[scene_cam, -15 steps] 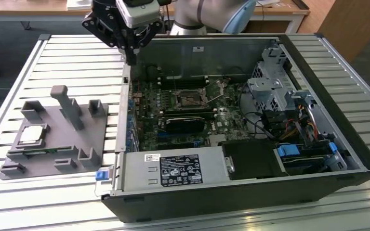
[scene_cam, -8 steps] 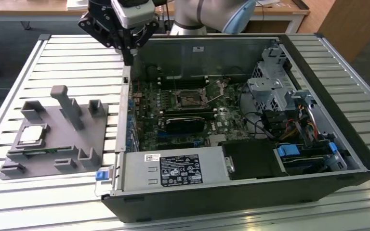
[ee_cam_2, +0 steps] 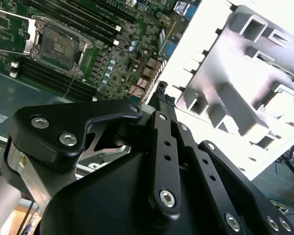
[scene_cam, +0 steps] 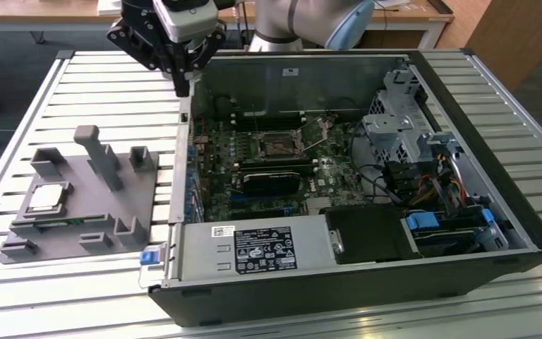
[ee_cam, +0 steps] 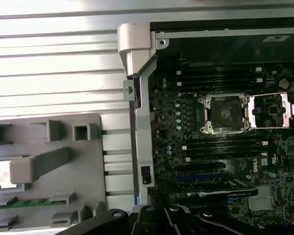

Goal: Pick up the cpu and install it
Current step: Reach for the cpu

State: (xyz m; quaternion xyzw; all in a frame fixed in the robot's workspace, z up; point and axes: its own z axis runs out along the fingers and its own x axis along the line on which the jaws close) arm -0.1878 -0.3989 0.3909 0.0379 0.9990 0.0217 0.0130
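Gripper, fingers pressed together, empty, above case wall; cpu at 8 o'clock in exterior view. Risk: tips clip wall, tilted grasp bends socket pins.

cpu, flat silver-grey square chip, pale rim, lying face up in a recess of the grey holder

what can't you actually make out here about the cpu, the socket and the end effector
- cpu: in the first wrist view, partly hidden behind the grey post; in the second wrist view, washed out by glare.
- socket: in the exterior view, its contacts are too small to see.
- end effector: in the exterior view, its upper part is cut off by the top edge.
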